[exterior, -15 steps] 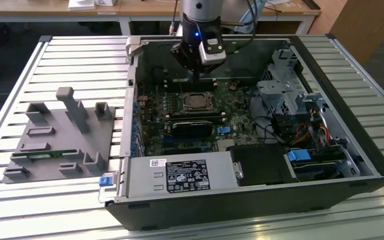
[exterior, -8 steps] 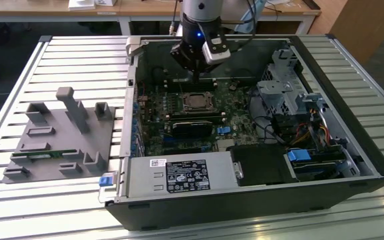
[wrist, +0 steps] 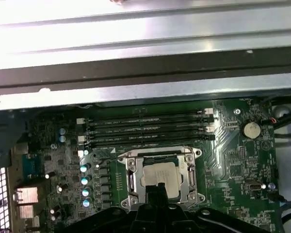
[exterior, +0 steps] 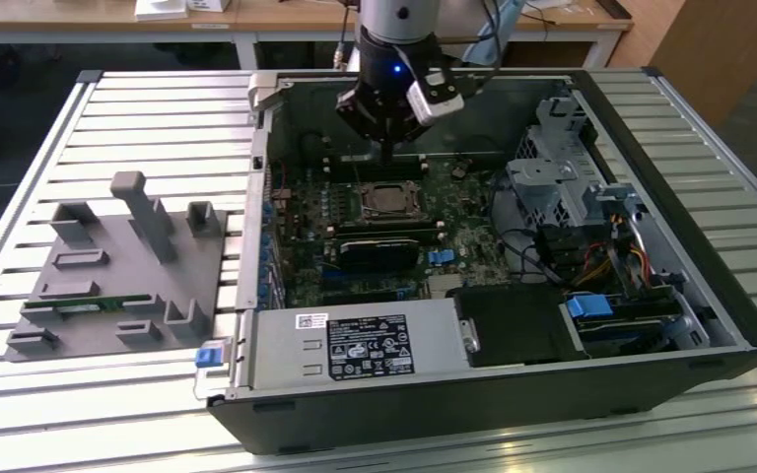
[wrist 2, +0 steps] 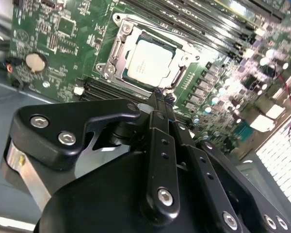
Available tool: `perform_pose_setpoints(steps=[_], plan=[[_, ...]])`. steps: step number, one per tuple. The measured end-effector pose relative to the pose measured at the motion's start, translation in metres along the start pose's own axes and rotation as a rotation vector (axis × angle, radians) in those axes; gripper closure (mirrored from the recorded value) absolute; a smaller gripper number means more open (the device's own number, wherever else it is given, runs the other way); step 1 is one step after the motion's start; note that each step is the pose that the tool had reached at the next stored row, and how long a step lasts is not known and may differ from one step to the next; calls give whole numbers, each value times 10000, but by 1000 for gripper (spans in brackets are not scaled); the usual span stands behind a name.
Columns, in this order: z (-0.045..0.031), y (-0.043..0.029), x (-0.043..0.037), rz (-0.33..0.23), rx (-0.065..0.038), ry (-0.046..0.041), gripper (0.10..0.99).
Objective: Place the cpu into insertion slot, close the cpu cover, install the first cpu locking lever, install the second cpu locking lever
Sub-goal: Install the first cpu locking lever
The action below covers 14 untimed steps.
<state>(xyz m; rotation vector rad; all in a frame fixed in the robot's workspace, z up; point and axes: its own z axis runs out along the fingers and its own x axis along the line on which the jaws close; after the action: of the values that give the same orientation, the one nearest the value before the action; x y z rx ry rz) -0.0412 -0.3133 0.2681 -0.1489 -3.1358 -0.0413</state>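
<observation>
In both wrist views the gripper's (wrist 2: 163, 97) black linkage hides the near edge of the insertion slot (wrist: 132, 199). Whether the levers are latched is hard to make out. The arm hangs vertical over the motherboard (wrist 2: 68, 68), near its edge with the memory slots (wrist: 150, 128). Its slim fingers are pressed together, tips just beside the slot. The cpu (wrist 2: 148, 60), square and dull silver, lies in the slot, framed by the silvery cpu cover (wrist 2: 183, 59).
</observation>
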Motion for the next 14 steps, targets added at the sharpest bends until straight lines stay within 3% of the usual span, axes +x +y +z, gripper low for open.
perform_pose_setpoints(steps=[14], plan=[[3,0,0,-2027,7,53,980]])
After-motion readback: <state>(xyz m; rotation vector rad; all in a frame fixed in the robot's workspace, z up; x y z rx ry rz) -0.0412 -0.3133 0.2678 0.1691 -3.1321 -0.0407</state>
